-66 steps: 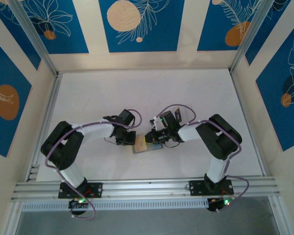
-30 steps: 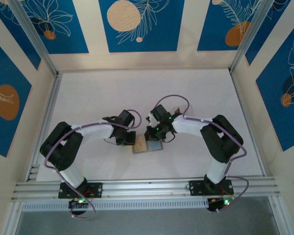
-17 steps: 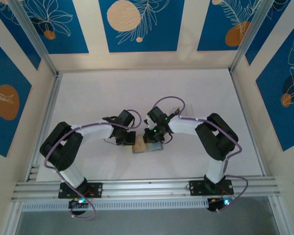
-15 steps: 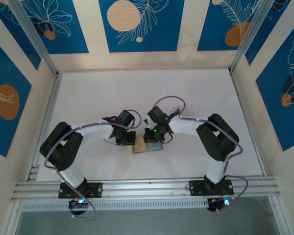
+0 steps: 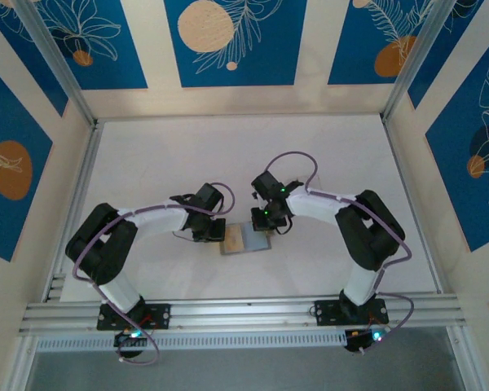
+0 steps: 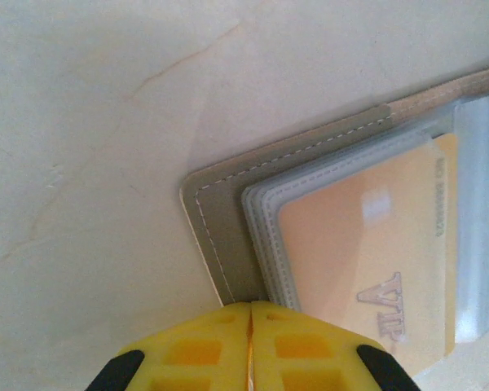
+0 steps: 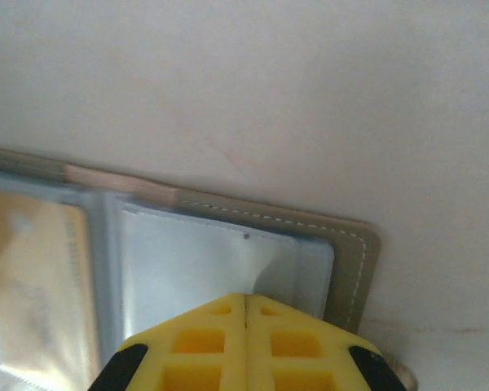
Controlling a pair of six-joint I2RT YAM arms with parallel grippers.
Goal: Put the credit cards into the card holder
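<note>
Your right gripper [image 7: 245, 308] has shifted right, above the empty sleeve [image 7: 220, 261] of the open holder [image 6: 220, 224]. Your left gripper [image 6: 251, 316] sits at its other edge. Both have their tips pressed together. One card [image 6: 350, 252] sits sleeved. Drag either tip and you could shift or fold the holder.

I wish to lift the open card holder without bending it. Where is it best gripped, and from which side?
Grip the card holder probably by its stitched right border, coming low from the right. It lies flat and open; that border juts past the sleeves, and the yellow card sits in the other half.
</note>
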